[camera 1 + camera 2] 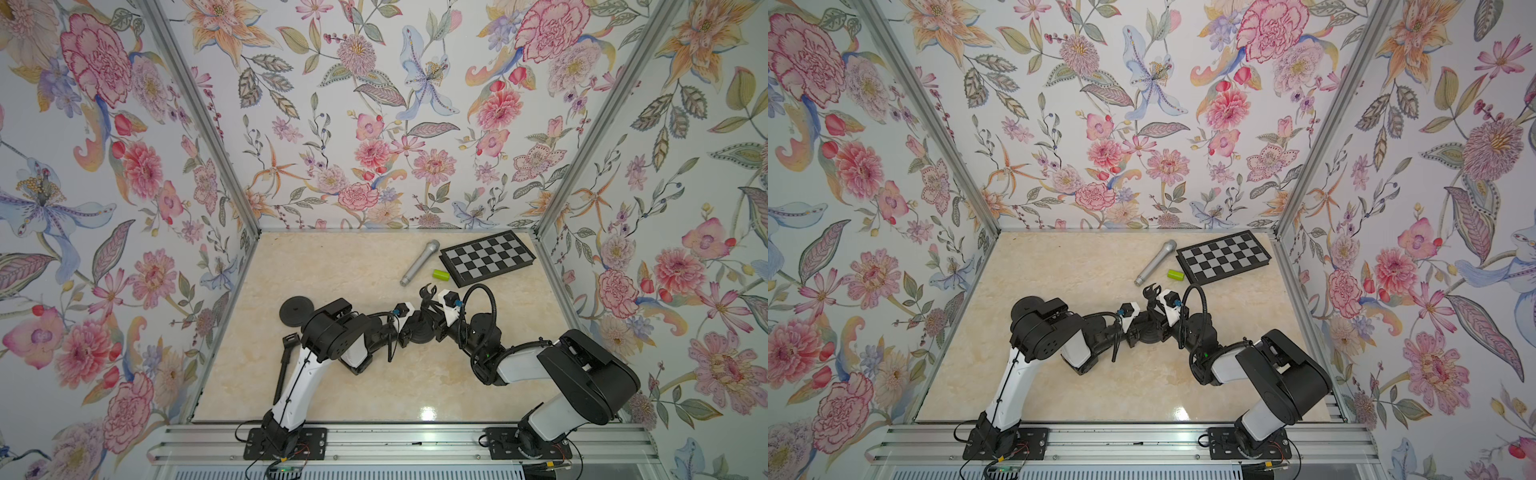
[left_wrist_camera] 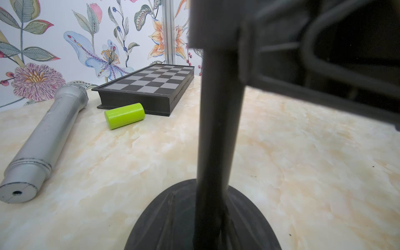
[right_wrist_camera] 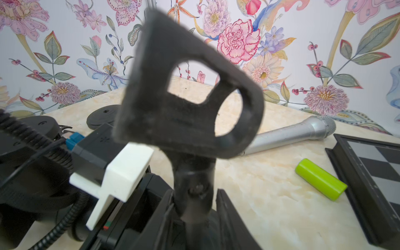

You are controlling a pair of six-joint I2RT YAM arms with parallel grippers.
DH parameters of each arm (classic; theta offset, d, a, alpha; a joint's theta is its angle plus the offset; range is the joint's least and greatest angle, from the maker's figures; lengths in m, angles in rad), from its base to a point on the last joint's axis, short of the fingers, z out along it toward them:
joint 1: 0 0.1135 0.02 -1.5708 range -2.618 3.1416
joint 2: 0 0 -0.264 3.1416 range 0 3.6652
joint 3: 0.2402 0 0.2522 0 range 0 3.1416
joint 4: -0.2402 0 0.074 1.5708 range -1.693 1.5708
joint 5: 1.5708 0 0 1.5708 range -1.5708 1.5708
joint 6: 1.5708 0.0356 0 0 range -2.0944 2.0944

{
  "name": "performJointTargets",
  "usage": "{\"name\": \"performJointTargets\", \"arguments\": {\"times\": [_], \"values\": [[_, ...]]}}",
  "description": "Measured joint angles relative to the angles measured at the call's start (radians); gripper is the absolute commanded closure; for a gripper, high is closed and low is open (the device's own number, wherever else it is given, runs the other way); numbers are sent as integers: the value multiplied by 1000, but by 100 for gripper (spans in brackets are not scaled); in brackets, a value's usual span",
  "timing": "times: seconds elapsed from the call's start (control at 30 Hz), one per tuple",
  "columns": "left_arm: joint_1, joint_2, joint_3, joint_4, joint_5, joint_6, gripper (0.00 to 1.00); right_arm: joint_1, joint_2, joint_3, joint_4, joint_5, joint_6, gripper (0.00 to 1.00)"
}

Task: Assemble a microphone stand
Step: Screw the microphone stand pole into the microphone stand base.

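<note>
Stand pole (image 2: 218,129) upright on base (image 2: 164,218) — clip (image 3: 173,112) topmost; microphone (image 1: 419,262) flat, head rearward.

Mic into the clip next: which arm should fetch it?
Right. The right pincer looks loose around the stand pole, and the microphone lies just beyond it; the left pincer sits low by the base, probably steadying it.

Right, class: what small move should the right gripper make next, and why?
Probably back the right gripper off the stand's neck: its jaws stand apart either side of it, the clip is on top, and the silver microphone lies on the table, unclipped.
</note>
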State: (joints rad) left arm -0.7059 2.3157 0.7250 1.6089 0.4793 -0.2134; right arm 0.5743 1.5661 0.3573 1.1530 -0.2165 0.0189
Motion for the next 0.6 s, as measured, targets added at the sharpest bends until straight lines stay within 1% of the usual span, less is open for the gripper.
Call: {"name": "performJointTargets", "arguments": {"times": [0.07,0.23,0.37,0.47,0.53,0.57,0.6], "values": [[0,0,0,0,-2,-1,65,-52,-16,18,-72,-95,-20,53],[0,0,0,0,-6,-4,65,-143,-26,89,-221,-295,-80,52],[0,0,0,0,-6,-4,65,-171,-26,147,-290,-425,-100,52],[0,0,0,0,-6,-4,65,-173,-26,189,-305,-487,-105,52],[0,-1,0,0,-6,-4,65,-173,-25,209,-309,-514,-109,55],[0,-1,0,0,-6,-4,65,-173,-24,216,-312,-522,-111,61],[0,-1,0,0,-6,-4,65,-173,-19,222,-312,-526,-116,69]]}}
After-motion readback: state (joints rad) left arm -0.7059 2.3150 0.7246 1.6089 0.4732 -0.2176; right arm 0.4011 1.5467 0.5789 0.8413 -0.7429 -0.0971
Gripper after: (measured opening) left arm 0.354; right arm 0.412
